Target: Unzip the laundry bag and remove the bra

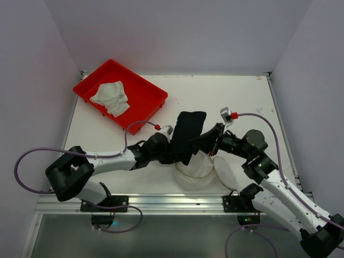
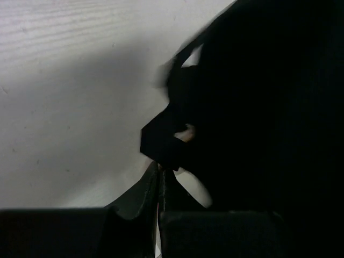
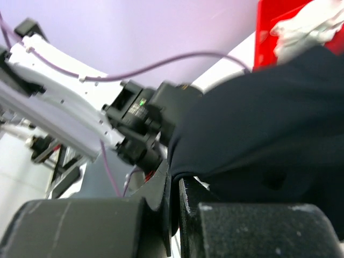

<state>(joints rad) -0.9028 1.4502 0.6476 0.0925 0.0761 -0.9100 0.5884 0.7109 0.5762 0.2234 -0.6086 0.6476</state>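
Removal step by the look of it: the bra (image 1: 189,135) is hoisted up between both arms, mostly out of the laundry bag (image 1: 196,171), which sits slumped on the table (image 1: 242,102) right underneath, near the front edge. Left gripper (image 1: 171,144) reaches in low from the left, fingers pressed together on the dark fabric's edge. Right gripper (image 1: 210,141) comes in from the opposite side, fingers likewise squeezed on the cloth, I think. Next move probably needs a lift clear of the bag, then a spot to drop it, maybe the red tray (image 1: 153,97) at the back left.
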